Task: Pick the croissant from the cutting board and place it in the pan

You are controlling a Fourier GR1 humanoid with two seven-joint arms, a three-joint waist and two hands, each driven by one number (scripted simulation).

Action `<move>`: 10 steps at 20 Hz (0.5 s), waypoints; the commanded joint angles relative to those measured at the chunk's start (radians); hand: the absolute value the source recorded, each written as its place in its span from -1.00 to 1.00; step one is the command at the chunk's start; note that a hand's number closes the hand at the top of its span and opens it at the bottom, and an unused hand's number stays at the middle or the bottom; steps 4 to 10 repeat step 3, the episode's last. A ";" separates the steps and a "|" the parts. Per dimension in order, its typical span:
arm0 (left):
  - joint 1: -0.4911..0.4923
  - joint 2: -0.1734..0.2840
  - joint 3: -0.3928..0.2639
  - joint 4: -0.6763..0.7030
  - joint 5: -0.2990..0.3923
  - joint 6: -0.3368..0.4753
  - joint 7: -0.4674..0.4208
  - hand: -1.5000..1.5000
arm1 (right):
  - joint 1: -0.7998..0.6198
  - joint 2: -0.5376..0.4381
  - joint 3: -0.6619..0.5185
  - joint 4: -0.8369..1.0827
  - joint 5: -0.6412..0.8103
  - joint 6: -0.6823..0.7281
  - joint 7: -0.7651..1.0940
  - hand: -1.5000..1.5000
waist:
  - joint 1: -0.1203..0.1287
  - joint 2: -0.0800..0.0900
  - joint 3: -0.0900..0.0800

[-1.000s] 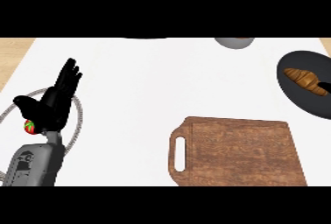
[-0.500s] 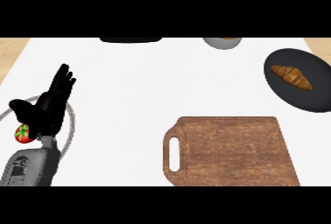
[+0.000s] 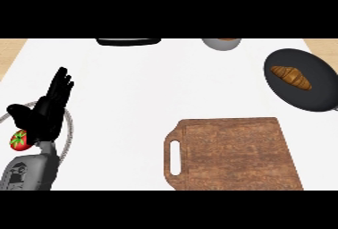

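Croissant time looks over: the golden-brown, curved roll lies inside the dark pan at the far right, and the brown cutting board has nothing on it. So the job seems done. The left hand rests at the left with straight fingers, holding nothing, and the right hand is out of sight.

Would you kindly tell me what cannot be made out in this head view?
- Right hand: not in view.
- Plate under the tomato: mostly hidden by the left hand.
- Dark object and grey bowl: cut off at the top.
- Pan: right rim cut off.
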 commanded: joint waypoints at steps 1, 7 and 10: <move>0.060 0.002 0.019 0.011 0.023 -0.029 -0.072 0.00 | 0.140 0.068 0.001 -0.235 -0.049 0.033 0.089 -1.00 | 0.008 0.004 0.001; 0.009 0.000 -0.005 -0.039 0.012 -0.013 0.035 0.00 | 0.161 0.132 0.031 -0.391 -0.049 0.012 0.192 -1.00 | 0.012 0.003 0.001; 0.009 0.000 -0.005 -0.039 0.012 -0.013 0.035 0.00 | 0.161 0.132 0.031 -0.391 -0.049 0.012 0.192 -1.00 | 0.012 0.003 0.001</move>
